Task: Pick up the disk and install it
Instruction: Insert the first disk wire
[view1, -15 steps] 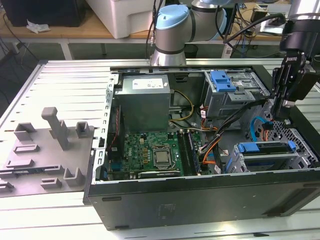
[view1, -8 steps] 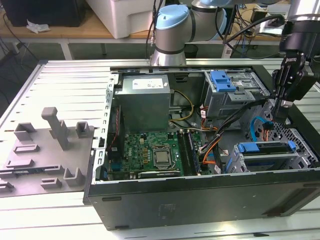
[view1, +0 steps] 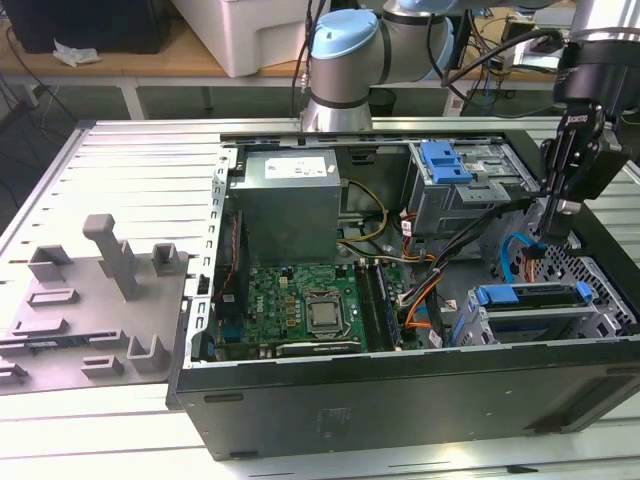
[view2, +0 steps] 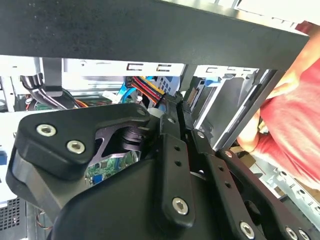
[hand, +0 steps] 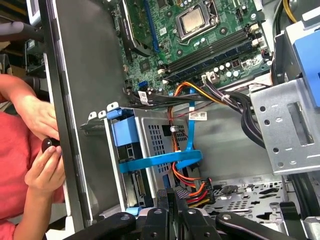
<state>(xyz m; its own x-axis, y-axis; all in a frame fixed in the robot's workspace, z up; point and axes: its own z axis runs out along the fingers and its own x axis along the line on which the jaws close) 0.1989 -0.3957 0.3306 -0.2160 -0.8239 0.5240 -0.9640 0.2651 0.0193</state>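
Observation:
The disk (view1: 530, 312) sits inside the lower drive cage at the case's front corner, on the exterior view's right, its blue rail (view1: 530, 295) facing up. In the first wrist view the disk (hand: 131, 150) shows as a blue-railed block behind a perforated metal wall. My gripper (view1: 553, 232) hangs just above and behind that cage. Its fingers are drawn together in both wrist views, and the gripper (hand: 175, 197) has its tips against a black connector (hand: 192, 192) with red, orange and yellow wires. I cannot tell whether the connector is pinched.
A blue ribbon cable (hand: 160, 161) loops across the cage. The grey power supply (view1: 290, 200), motherboard (view1: 300, 305) and an upper cage with a blue bracket (view1: 447, 160) crowd the case. A person's hands (hand: 42, 150) hold a small black object at the case wall. A grey fixture plate (view1: 90, 300) lies left.

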